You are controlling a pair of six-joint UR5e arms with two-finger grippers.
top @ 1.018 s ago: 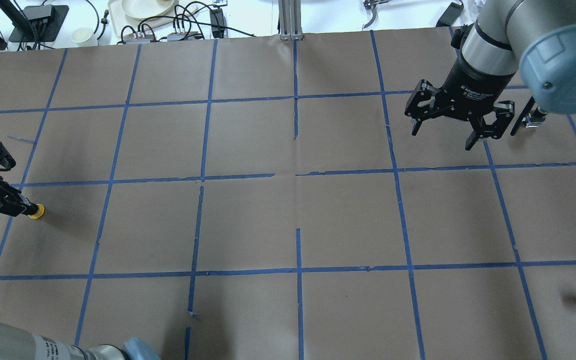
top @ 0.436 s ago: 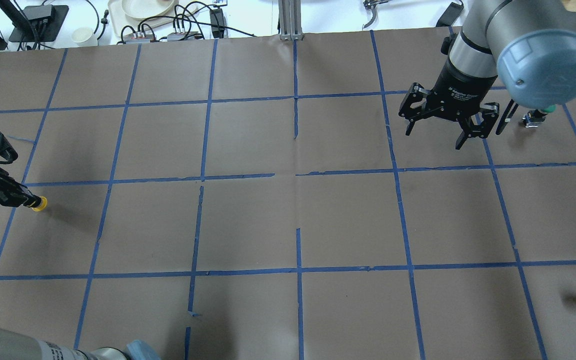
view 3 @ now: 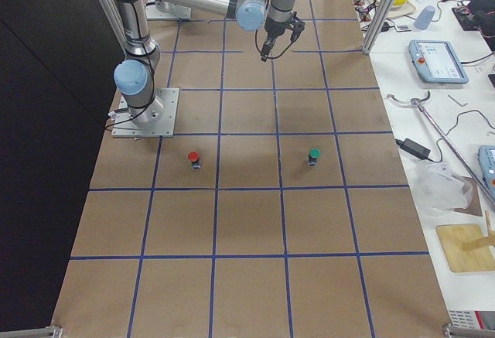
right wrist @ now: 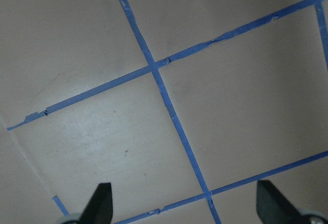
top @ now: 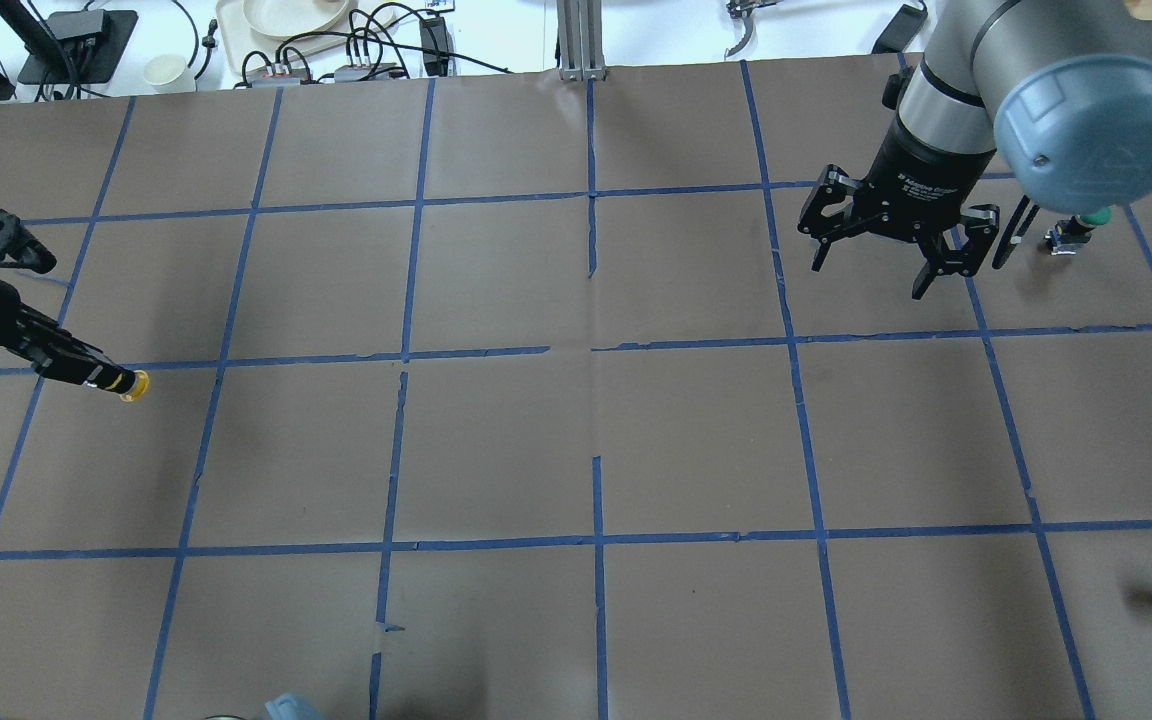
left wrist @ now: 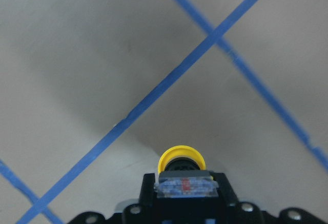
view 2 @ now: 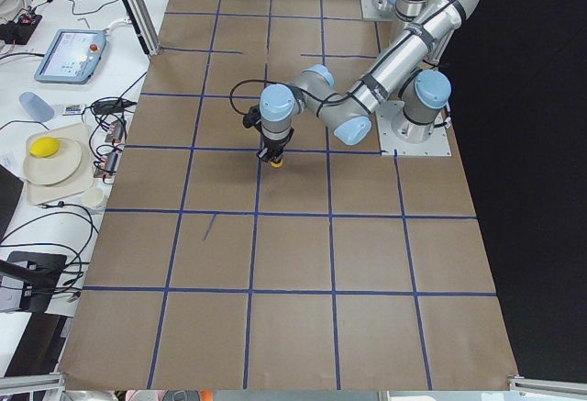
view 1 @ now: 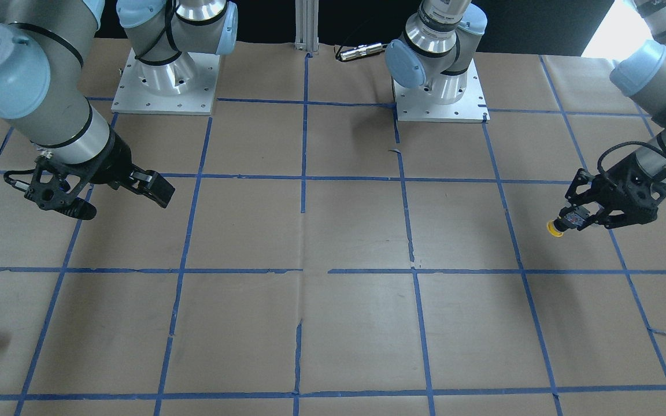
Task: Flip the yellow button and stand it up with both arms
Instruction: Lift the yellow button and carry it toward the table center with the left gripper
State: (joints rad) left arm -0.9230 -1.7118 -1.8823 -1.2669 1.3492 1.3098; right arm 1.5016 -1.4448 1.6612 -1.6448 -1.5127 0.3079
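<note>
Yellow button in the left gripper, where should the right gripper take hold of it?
Probably grip the yellow button on its exposed black collar just behind the cap, coming from the cap end, opposite the left gripper. That gripper covers the base; the right gripper is open.

Table cover [top: 496, 450]: matt brown paper, lightly creased. Grid of blue tape [top: 600, 600], torn in spots. Cap of yellow button [top: 134, 385], at left gripper [top: 96, 375] tip: smooth glossy plastic. Right arm [top: 946, 95]: brushed metal.
</note>
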